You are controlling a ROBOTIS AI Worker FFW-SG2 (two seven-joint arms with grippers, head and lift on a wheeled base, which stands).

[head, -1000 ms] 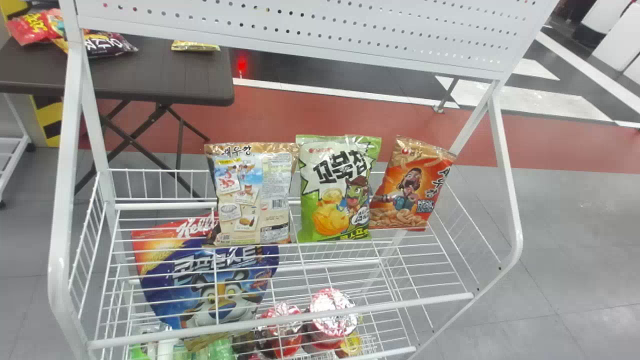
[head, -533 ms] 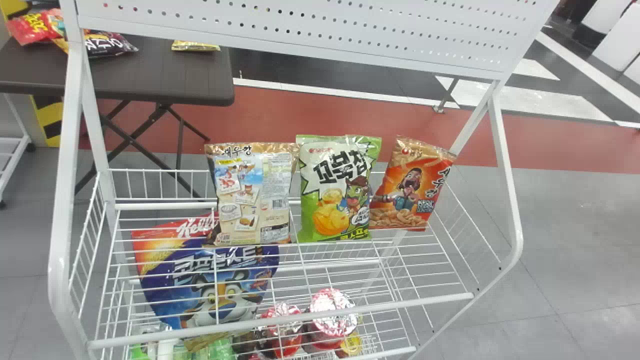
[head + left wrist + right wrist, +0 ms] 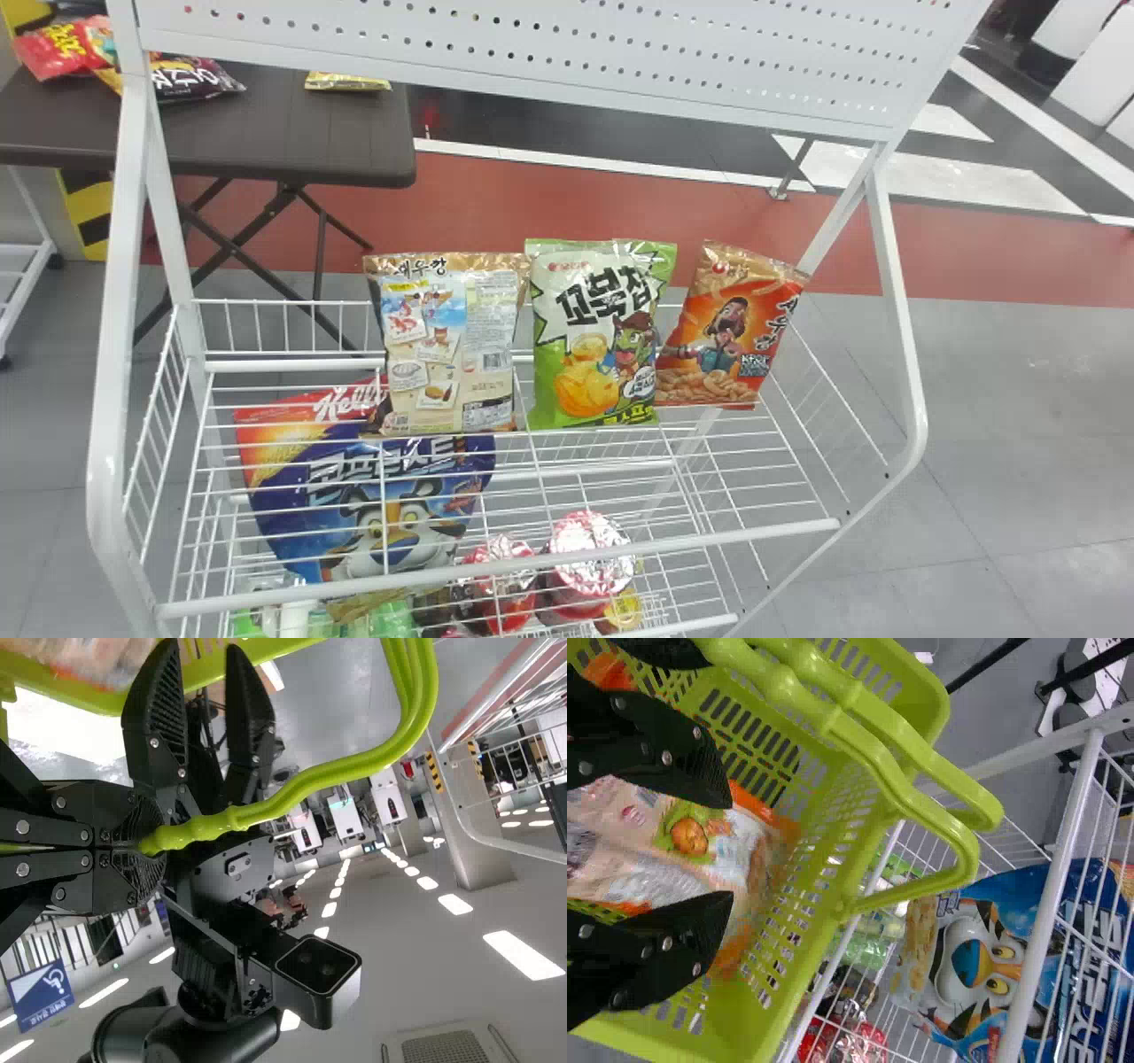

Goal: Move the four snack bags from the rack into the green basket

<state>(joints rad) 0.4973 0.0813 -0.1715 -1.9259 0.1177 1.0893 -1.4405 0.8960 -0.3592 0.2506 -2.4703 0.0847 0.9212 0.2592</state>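
Three snack bags stand side by side in the rack's upper wire tray in the head view: a beige one [image 3: 447, 354], a green one [image 3: 594, 346] and an orange one [image 3: 731, 332]. In the left wrist view my left gripper [image 3: 151, 846] is shut on the handle [image 3: 310, 780] of the green basket [image 3: 106, 698]. Over the green basket [image 3: 766, 1010] in the right wrist view, my right gripper [image 3: 728, 849] has its fingers apart. An orange and beige snack bag [image 3: 682, 837] lies inside the basket beneath those fingers.
The white rack [image 3: 496, 576] has a front rail and side posts around the bags. On its lower level are a blue cereal bag [image 3: 381, 505] and red foil-topped cups [image 3: 589, 558]. A dark table [image 3: 266, 133] with more packets stands behind at left.
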